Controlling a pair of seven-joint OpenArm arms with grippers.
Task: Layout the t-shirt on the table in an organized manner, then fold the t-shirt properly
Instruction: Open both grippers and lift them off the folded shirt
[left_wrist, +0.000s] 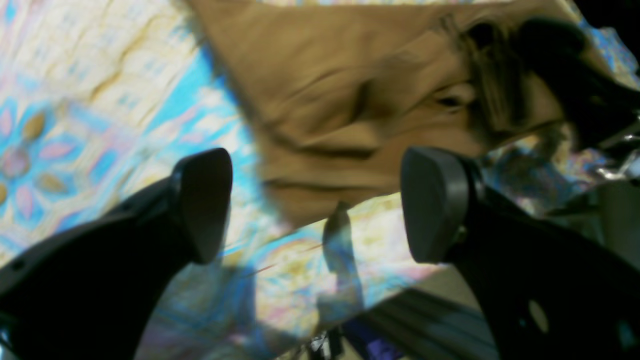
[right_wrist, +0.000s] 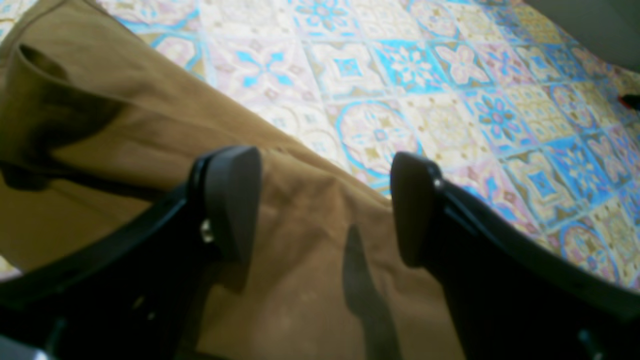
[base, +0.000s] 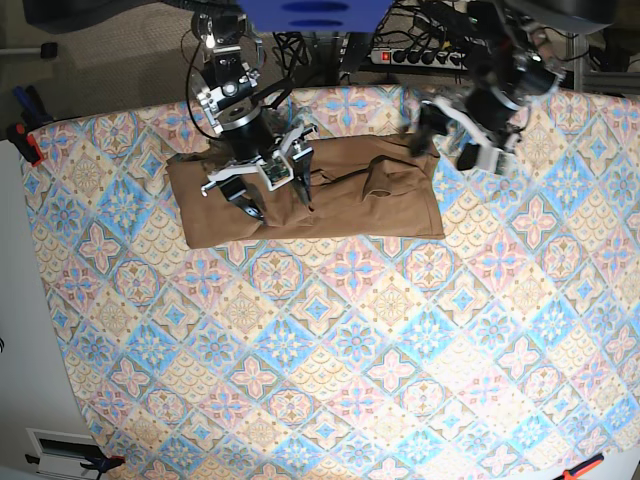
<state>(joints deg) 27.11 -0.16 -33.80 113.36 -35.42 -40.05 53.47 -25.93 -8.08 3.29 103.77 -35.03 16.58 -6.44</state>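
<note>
Left wrist view: our left gripper (left_wrist: 317, 205) gapes wide and empty, the t-shirt (left_wrist: 350, 100) at upper centre.

Right wrist view: our right gripper (right_wrist: 325, 205) is spread, empty over cloth; a shallow pinch may bunch layers.

Base view: the t-shirt (base: 330, 215) lies upper-middle on the table (base: 350, 380).

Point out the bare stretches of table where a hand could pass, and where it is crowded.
Bare: the table from the t-shirt down to the near edge, and beside it. Crowded: the far strip, where the right gripper hangs over the shirt and the left gripper at its end.
</note>
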